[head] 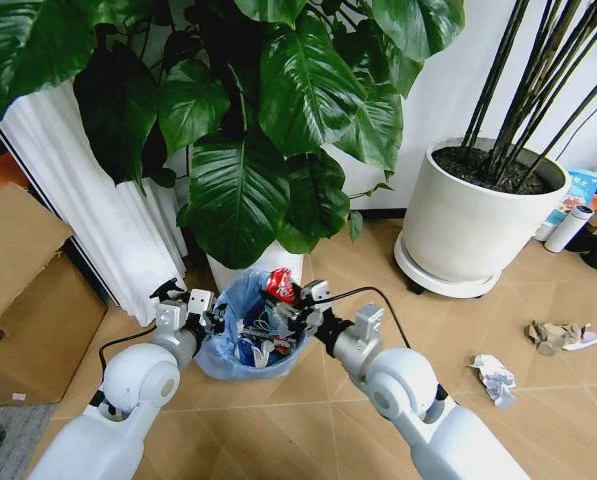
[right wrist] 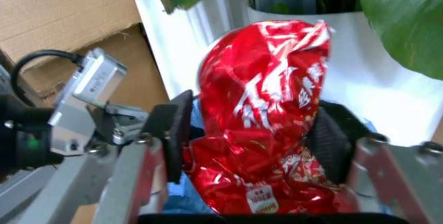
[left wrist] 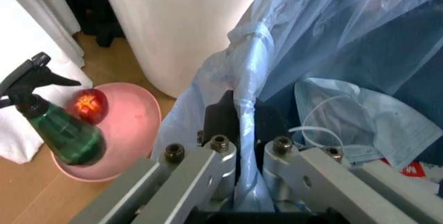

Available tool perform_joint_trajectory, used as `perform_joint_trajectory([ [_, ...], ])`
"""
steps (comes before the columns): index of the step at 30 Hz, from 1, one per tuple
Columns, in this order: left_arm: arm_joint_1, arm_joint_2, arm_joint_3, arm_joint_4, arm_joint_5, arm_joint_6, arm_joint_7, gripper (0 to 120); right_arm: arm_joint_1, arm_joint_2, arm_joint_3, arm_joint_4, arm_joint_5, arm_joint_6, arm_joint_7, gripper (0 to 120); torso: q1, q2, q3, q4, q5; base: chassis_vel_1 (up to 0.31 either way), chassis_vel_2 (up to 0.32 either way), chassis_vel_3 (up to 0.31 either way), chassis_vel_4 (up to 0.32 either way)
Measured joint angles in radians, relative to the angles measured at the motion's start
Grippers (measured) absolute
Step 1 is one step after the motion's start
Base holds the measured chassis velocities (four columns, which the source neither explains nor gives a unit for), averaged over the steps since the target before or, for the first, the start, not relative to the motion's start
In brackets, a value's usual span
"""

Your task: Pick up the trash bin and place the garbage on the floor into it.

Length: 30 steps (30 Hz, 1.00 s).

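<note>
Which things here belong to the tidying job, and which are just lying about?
Job: trash bin, held by left end effector; red wrapper in right end effector; crumpled papers on the floor.
Lying about: plant pot, cardboard box, spray bottle, pink dish.

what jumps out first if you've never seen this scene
The shiny red wrapper, clamped in the right gripper just above the trash bin. The left gripper pinches the bin's blue bag at the rim, under a big leafy plant. More crumpled paper lies on the floor to the right.
</note>
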Motion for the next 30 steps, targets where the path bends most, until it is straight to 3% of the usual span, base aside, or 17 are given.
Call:
perform_joint_trajectory([
  [3,0.002,0.0,-0.002,0.0,0.0,0.0,-0.001,0,0.005,0.002,-0.001,-0.006,0.004,0.002,-0.002,72,0.0,0.0,0.0,0.0,0.0,0.0,0.0,0.0,0.0],
  [12,-0.002,-0.004,-0.001,0.0,0.0,0.0,-0.006,0,0.001,0.001,0.01,-0.005,0.005,0.002,-0.019,99,0.0,0.0,0.0,0.0,0.0001,0.0,0.0,0.0,0.0],
  [20,0.002,-0.006,-0.01,-0.003,0.001,0.0,-0.008,0,-0.026,-0.006,0.08,0.055,-0.022,0.012,-0.004,100,0.0,0.0,0.0,0.0001,-0.0001,0.0,0.0,0.0,0.0],
  [30,0.011,-0.004,-0.018,-0.012,0.001,0.0,-0.007,0,-0.24,-0.041,0.296,0.073,-0.161,0.028,0.053,100,0.0,0.0,0.0,-0.0002,0.0003,0.0,0.0,0.0,0.0],
])
